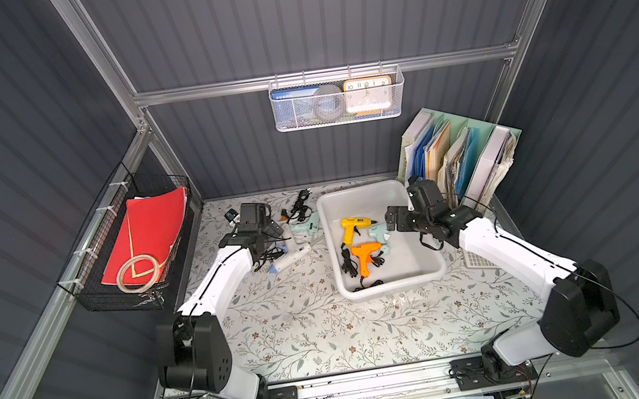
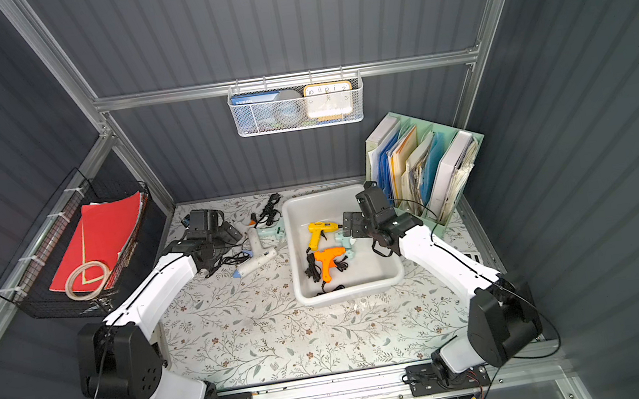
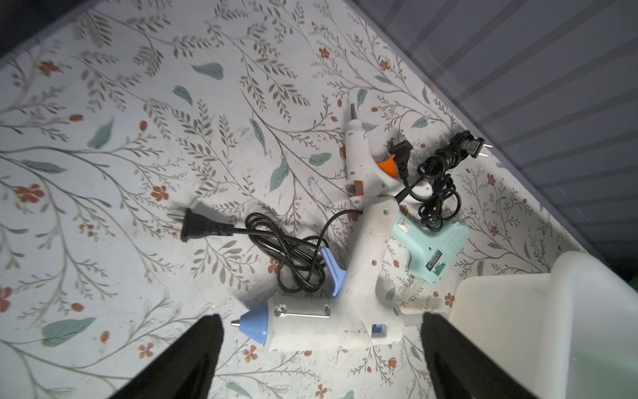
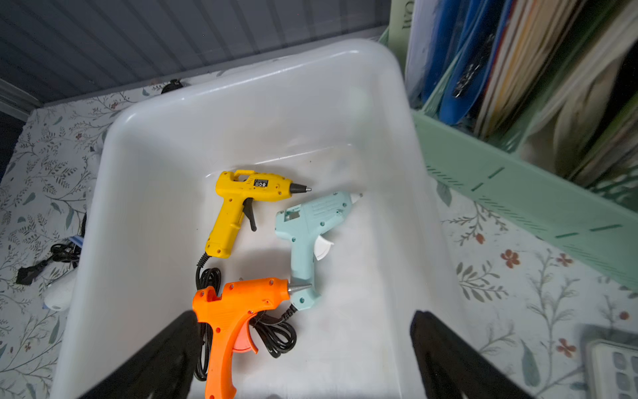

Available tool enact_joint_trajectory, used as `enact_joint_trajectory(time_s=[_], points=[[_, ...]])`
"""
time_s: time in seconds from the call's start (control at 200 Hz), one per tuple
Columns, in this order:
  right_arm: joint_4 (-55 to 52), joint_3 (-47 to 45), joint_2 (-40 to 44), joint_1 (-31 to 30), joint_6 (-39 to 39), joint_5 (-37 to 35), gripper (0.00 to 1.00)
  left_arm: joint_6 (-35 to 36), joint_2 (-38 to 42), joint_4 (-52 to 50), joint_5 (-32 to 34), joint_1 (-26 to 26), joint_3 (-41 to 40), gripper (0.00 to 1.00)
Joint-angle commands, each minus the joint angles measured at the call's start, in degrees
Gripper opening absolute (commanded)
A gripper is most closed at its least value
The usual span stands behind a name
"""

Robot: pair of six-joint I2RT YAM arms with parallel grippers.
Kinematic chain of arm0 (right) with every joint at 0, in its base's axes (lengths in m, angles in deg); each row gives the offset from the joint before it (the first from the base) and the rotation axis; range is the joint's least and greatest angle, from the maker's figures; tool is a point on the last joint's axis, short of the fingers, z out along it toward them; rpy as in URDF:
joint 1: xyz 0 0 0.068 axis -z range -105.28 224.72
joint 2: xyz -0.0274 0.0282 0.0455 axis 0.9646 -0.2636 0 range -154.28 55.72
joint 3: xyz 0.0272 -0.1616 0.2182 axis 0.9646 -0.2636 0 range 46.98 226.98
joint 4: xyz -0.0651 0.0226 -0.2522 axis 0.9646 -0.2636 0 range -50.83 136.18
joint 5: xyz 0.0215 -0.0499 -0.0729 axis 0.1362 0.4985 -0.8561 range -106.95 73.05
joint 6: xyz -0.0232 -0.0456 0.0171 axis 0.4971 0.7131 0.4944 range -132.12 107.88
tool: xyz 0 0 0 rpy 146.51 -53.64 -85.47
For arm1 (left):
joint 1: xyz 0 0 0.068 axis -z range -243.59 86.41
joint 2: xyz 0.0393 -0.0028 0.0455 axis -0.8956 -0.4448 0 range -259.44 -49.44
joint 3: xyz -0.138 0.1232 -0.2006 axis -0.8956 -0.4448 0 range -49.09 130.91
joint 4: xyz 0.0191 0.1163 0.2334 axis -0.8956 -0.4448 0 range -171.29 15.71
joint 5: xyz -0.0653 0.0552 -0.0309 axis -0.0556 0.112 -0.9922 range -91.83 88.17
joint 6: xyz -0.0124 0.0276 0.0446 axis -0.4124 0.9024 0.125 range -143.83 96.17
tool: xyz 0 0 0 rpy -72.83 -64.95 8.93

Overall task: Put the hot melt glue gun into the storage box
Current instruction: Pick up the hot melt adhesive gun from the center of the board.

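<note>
Three glue guns lying in the storage box, three waiting outside it.

Yellow glue gun, orange glue gun and mint glue gun are resting mid-frame in the box; the right end effector is hovering over them, jaws apart and empty. The left end effector, jaws apart, is hovering over the blue-nosed white glue gun on the floral surface, left of the box.

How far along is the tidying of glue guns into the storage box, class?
Done: the yellow glue gun, mint glue gun and orange glue gun lie in the storage box. In hand: nothing; the right gripper hangs open over the box, and the left gripper is open above the blue-tipped white glue gun. Left: three guns on the table.
</note>
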Motion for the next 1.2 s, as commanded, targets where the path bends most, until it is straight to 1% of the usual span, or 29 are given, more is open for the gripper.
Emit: enact_joint_trajectory(time_s=[0.0, 0.085, 0.155, 0.17, 0.215, 0.36, 0.37, 0.475, 0.55, 0.615, 0.68, 1.021, 1.196], points=[[4.04, -3.33, 4.07, -0.27, 1.73, -4.86, 0.99, 2.83, -5.13, -0.47, -3.71, -0.4, 3.8, 0.91], [7.51, -5.85, 7.23, -0.27, 2.24, -5.86, 0.99, 4.27, -10.59, -0.77, -5.7, -0.4, 7.78, 0.86], [8.51, -6.79, 9.21, -0.27, 2.51, -6.74, 0.99, 5.22, -15.04, -0.87, -7.08, -0.4, 10.57, 0.8], [8.59, -6.94, 9.52, -0.27, 2.52, -6.99, 0.99, 5.41, -15.96, -0.89, -7.34, -0.4, 12.73, 0.79], [8.72, -7.29, 10.49, -0.27, 2.53, -7.47, 0.99, 5.71, -18.31, -0.92, -7.99, -0.4, 14.76, 0.75], [9.2, -8.29, 11.61, -0.29, 2.45, -8.14, 0.99, 6.72, -24.75, -1.85, -9.74, -0.4, 20.08, 0.69], [9.25, -8.38, 12.87, -0.27, 2.45, -8.15, 0.99, 6.74, -25.07, -1.91, -9.87, -0.36, 20.45, 0.68], [10.01, -9.18, 13.98, -0.25, 2.01, -8.15, 0.99, 6.79, -28.62, -3.58, -10.3, -0.43, 23.56, 0.66], [10.23, -9.37, 14.17, -0.27, 1.71, -8.1, 0.99, 6.67, -30.22, -3.6, -11.34, -0.4, 24.32, 0.65], [10.36, -9.43, 14.09, -0.28, 1.57, -8.15, 0.99, 6.59, -30.91, -3.27, -11.83, -0.4, 24.29, 0.63], [10.42, -9.37, 14.0, -0.25, 1.47, -7.98, 0.99, 6.52, -31.5, -3.16, -11.85, -0.4, 24.2, 0.6], [11.02, -9.46, 14.17, -0.28, 1.23, -7.74, 0.99, 6.64, -34.98, -2.68, -12.11, -0.41, 24.38, 0.5], [10.93, -9.64, 14.61, -0.28, 1.3, -7.53, 0.99, 6.77, -36.6, -2.28, -12.25, -0.4, 24.36, 0.5]])
